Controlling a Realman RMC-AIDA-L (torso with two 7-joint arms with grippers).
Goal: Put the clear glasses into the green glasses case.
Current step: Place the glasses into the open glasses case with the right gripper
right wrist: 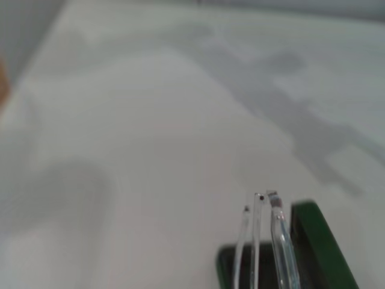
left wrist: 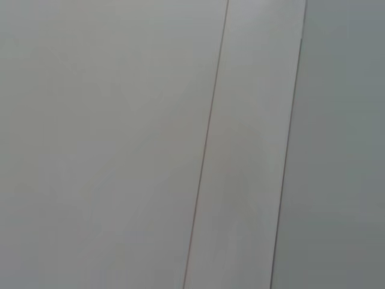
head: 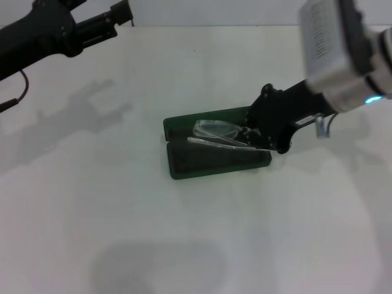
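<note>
Item, white tabletop (head: 92, 202): we are noting it bearing everything below; item, dark green rectangular hinged glasses case (head: 211, 162): it is lying open near the middle, long axis running across us, lid half on the far side; item, right gripper (head: 260, 136): it is reaching in over the case's right end, fingers clamped on the right end of the glasses; item, left gripper (head: 119, 12): it is hanging parked at the far left, well apart, fingers wide open; item, fully transparent plastic wraparound glasses (head: 215, 133): they are extending leftward from the right fingers, parallel with the case, riding over its hinge line; we are judging lowering and release as remaining.
</note>
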